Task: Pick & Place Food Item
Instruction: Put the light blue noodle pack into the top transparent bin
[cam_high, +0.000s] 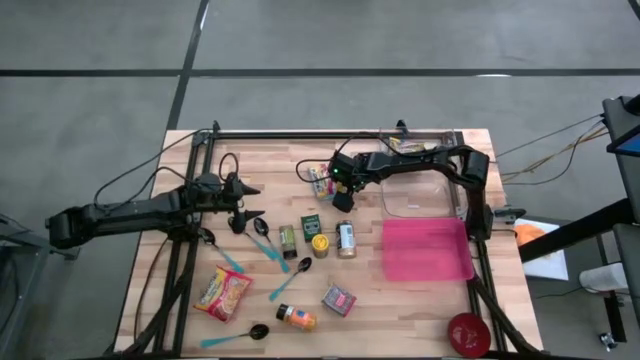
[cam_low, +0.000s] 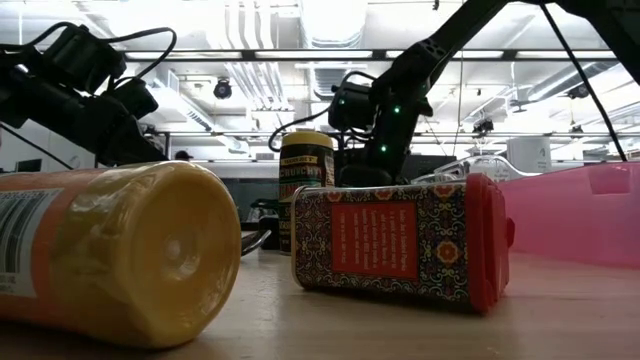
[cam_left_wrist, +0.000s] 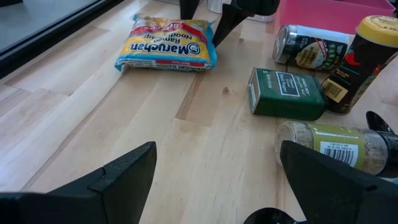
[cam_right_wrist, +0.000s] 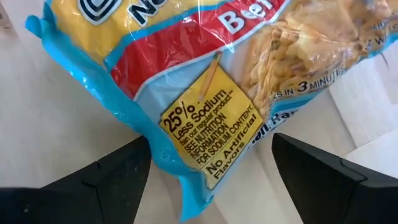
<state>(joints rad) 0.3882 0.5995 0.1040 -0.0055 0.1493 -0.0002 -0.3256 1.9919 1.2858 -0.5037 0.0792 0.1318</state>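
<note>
Near the far edge of the worktop (cam_high: 190, 150), about midway along it, the right gripper (cam_high: 343, 196) is held just above a ramen packet (cam_right_wrist: 205, 81), its fingers spread wide with the packet's end seen between them (no contact can be made out). The packet lies flat on the wood. A clear container (cam_high: 420, 195) and a pink tray (cam_high: 425, 250) are set toward the right edge. The left gripper (cam_high: 246, 202) is parked toward the left edge, fingers apart, nothing held.

2 ramen pkts (cam_high: 223, 293), 5 spoons (cam_high: 268, 238), 1 pink tray (cam_high: 426, 250).
</note>
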